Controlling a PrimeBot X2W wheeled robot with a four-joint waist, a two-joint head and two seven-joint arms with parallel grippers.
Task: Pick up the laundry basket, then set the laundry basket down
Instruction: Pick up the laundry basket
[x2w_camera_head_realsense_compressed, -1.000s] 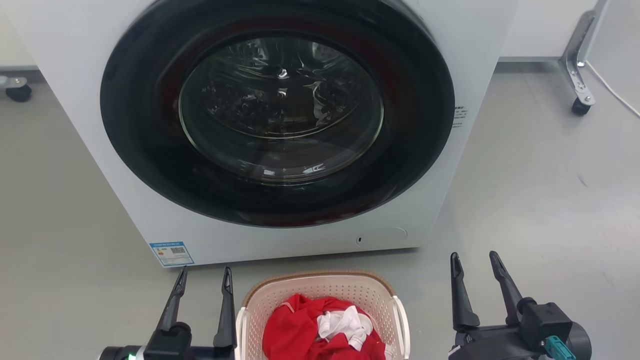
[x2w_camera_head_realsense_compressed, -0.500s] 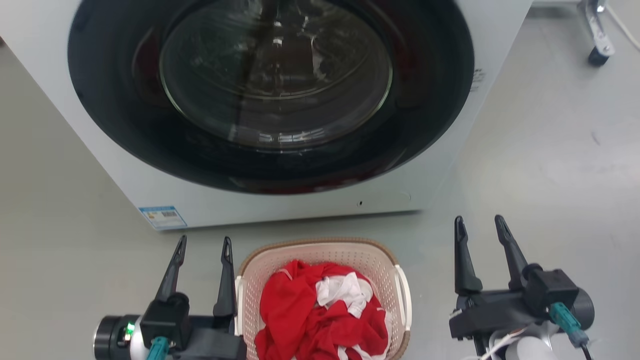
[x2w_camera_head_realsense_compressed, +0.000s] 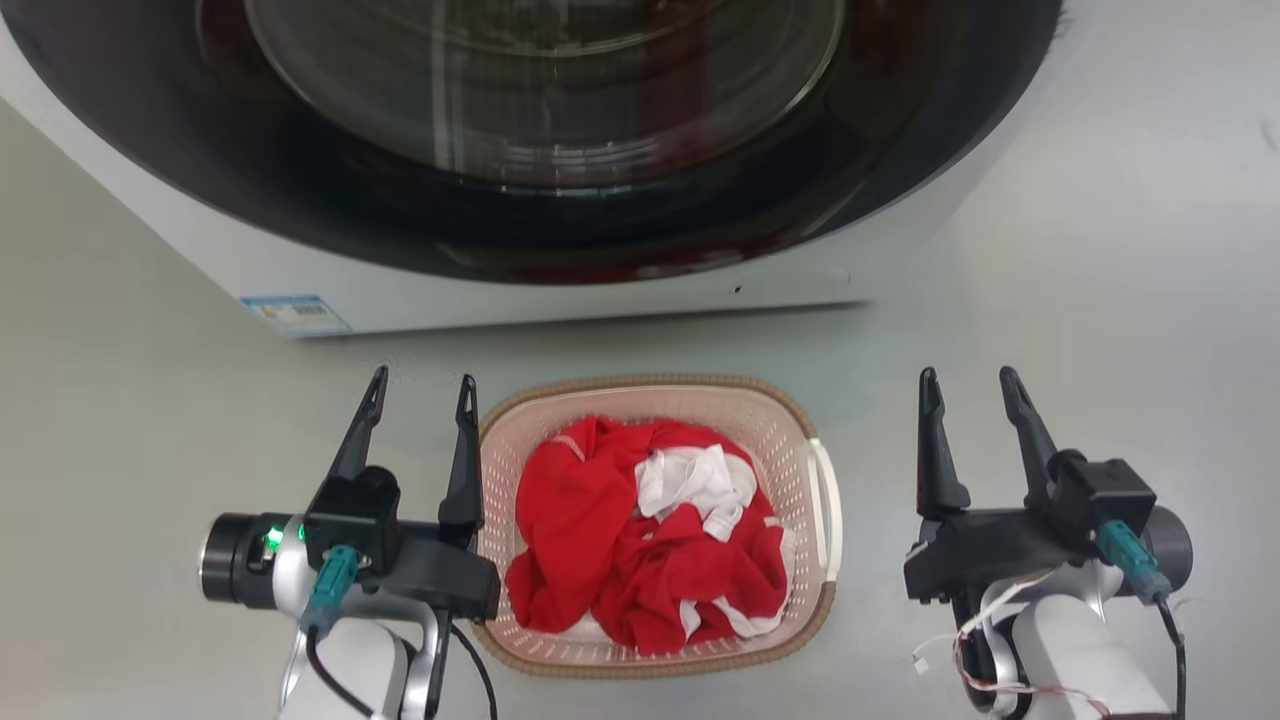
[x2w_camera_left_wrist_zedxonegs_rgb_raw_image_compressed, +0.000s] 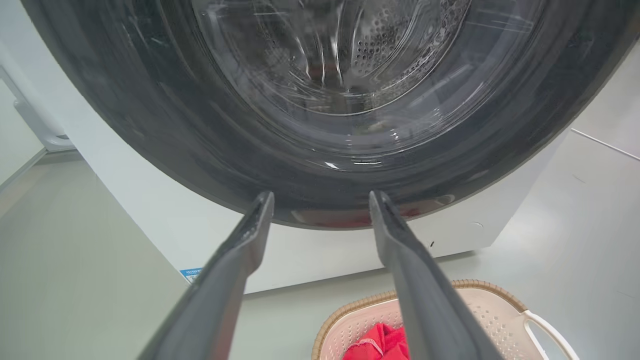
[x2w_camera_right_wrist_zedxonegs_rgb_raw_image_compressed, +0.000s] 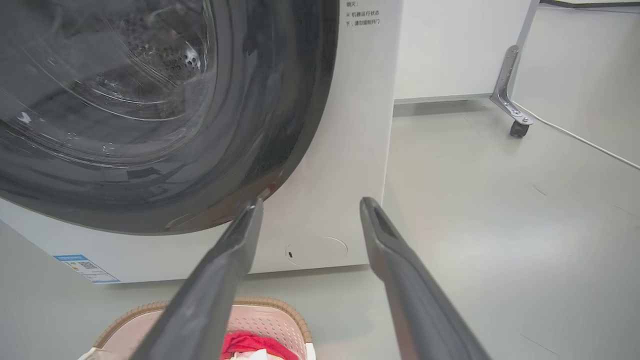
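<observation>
The left gripper (x2w_camera_head_realsense_compressed: 422, 382) hovers spread open and empty, its inner finger hiding the left edge of the laundry basket (x2w_camera_head_realsense_compressed: 650, 381), which sits on the floor (x2w_camera_head_realsense_compressed: 1100, 250) before the washing machine (x2w_camera_head_realsense_compressed: 600, 300). I can't tell whether they touch. The right gripper (x2w_camera_head_realsense_compressed: 968, 375), equally splayed, stands apart; its wrist view catches a castered leg (x2w_camera_right_wrist_zedxonegs_rgb_raw_image_compressed: 515, 120).

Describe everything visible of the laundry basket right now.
The laundry basket is cream perforated plastic, rounded-rectangular, with a brown woven-look rim and white side handle. It sits upright on the grey floor before the washing machine, holding red and white clothes. A finger of the left pincer overlaps its left edge; contact unclear.
</observation>
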